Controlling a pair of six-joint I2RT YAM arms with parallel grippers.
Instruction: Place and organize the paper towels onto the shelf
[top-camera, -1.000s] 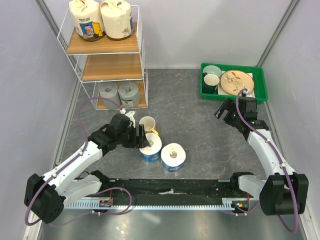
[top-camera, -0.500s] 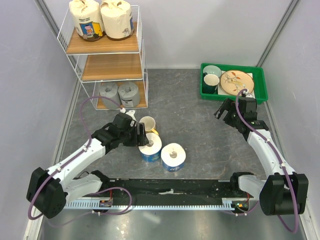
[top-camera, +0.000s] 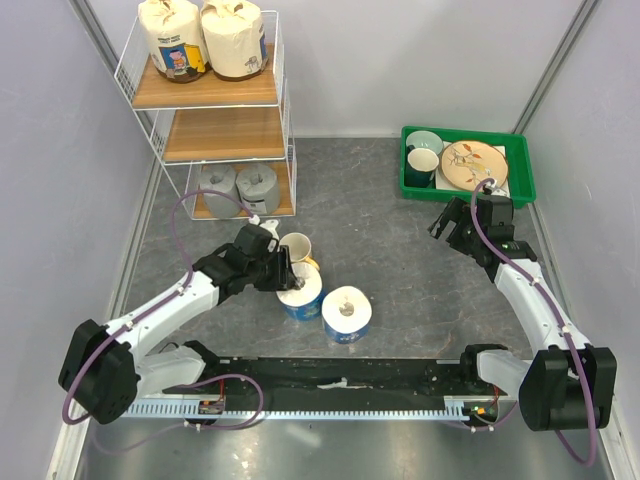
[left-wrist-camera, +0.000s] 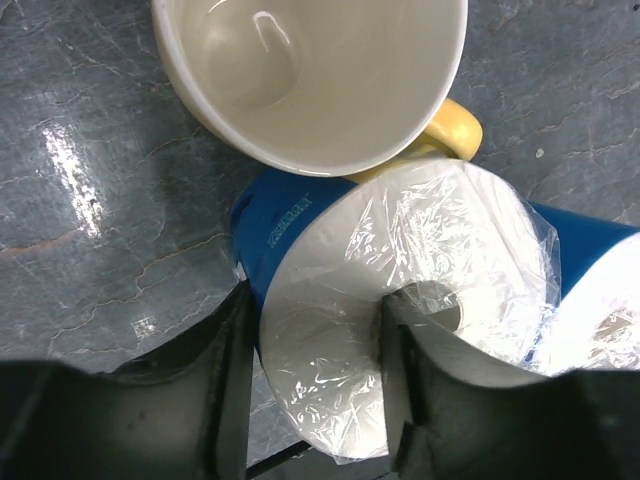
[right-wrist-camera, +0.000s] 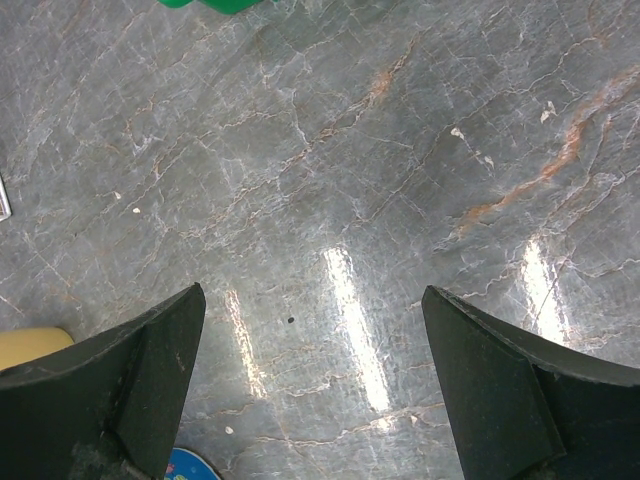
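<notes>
A white-and-blue paper towel roll (top-camera: 300, 290) stands on end on the grey floor, touching a yellow mug (top-camera: 296, 246). My left gripper (top-camera: 288, 275) is shut on this roll (left-wrist-camera: 450, 230). In the left wrist view the gripper (left-wrist-camera: 315, 330) has one finger against the blue outer wall and the other inside the core hole. A second white-and-blue roll (top-camera: 347, 312) stands just to its right. On the shelf (top-camera: 225, 135), two cream rolls (top-camera: 172, 38) fill the top tier and two grey rolls (top-camera: 217, 184) the bottom tier; the middle board is bare. My right gripper (top-camera: 440, 222) hangs open and holds nothing.
A green tray (top-camera: 470, 199) with cups and a plate sits at the back right, just beyond the right arm. The mug (left-wrist-camera: 310, 70) stands right behind the held roll. The right wrist view has marbled floor between the gripper's (right-wrist-camera: 312, 340) fingers.
My left gripper has slid right over the near roll and closed on its wall. The right arm has not moved.
</notes>
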